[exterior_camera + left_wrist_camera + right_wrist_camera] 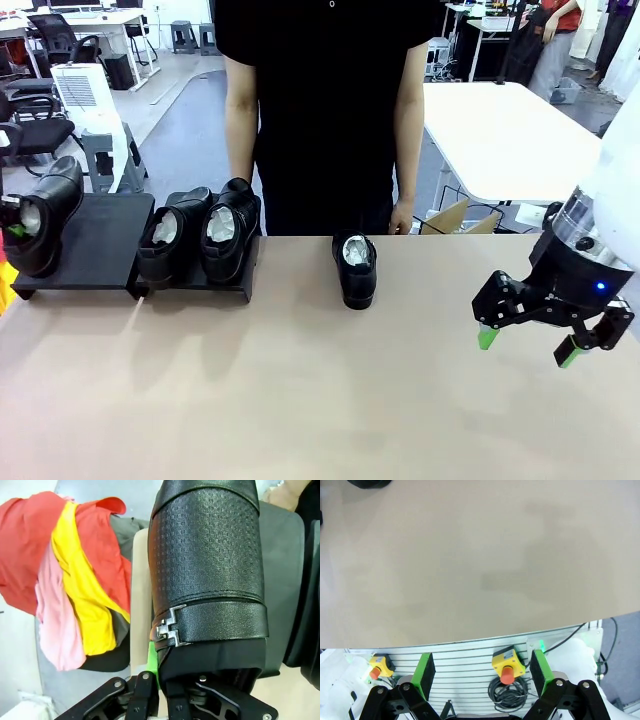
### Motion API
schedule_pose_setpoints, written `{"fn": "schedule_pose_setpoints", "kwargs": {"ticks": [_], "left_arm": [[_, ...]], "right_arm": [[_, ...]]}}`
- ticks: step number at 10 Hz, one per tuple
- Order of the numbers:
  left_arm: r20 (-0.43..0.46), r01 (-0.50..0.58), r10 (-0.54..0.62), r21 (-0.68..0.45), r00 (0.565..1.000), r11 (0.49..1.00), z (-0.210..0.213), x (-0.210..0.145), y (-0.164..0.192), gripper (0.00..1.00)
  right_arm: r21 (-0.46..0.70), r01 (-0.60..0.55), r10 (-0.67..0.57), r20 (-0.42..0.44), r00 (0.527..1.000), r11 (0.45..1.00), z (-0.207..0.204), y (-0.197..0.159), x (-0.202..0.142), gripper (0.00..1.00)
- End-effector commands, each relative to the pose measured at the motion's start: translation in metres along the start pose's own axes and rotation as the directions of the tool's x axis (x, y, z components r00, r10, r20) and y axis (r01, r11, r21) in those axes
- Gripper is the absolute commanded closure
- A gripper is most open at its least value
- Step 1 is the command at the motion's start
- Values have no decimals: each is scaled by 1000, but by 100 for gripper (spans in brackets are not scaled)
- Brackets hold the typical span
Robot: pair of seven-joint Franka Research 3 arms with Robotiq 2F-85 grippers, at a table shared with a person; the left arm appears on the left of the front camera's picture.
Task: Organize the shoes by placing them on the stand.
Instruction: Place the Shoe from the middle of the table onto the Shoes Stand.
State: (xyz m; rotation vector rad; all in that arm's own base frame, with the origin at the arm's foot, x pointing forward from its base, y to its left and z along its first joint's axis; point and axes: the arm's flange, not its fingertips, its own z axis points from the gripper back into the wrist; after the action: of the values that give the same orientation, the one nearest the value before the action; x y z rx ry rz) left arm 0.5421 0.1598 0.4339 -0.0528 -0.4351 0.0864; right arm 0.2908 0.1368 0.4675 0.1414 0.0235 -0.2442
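The near half of the bench (pixel 300 400) lies bare from side to side, so a tool could cross it freely; only the right tool (pixel 525 345), jaws spread, hangs over its right side. Toward the far edge a lone shoe (pixel 355 268) stands mid-bench with open lanes either side, and the person's hand (pixel 402 217) hangs just behind it. On the stand (pixel 105 250), two shoes (pixel 232 235) block the right platform. The left platform has bare room on its right half, its left end taken by the end shoe (pixel 45 225) clamped in the left tool (pixel 12 225).
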Motion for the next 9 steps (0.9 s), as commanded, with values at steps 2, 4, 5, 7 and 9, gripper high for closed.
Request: {"fn": "schedule_pose_setpoints", "kwargs": {"ticks": [2, 4, 5, 7, 9], "left_arm": [[24, 24, -23, -42, 999, 999, -6, 1, 7, 100], [31, 22, -21, -45, 999, 999, -11, 0, 8, 100], [26, 24, -23, -44, 999, 999, -13, -2, 8, 100], [16, 24, -23, -39, 1000, 999, -10, -5, 8, 94], [24, 16, -15, -34, 1000, 999, -7, -6, 11, 55]], "right_arm": [[13, -16, 16, -8, 1000, 1000, 2, 0, 3, 0], [13, -16, 16, -8, 1000, 1000, 2, 0, 3, 0], [13, -16, 16, -8, 1000, 1000, 2, 0, 3, 0], [13, -16, 16, -8, 1000, 1000, 2, 0, 3, 0], [13, -16, 16, -8, 1000, 1000, 2, 0, 3, 0]]}}
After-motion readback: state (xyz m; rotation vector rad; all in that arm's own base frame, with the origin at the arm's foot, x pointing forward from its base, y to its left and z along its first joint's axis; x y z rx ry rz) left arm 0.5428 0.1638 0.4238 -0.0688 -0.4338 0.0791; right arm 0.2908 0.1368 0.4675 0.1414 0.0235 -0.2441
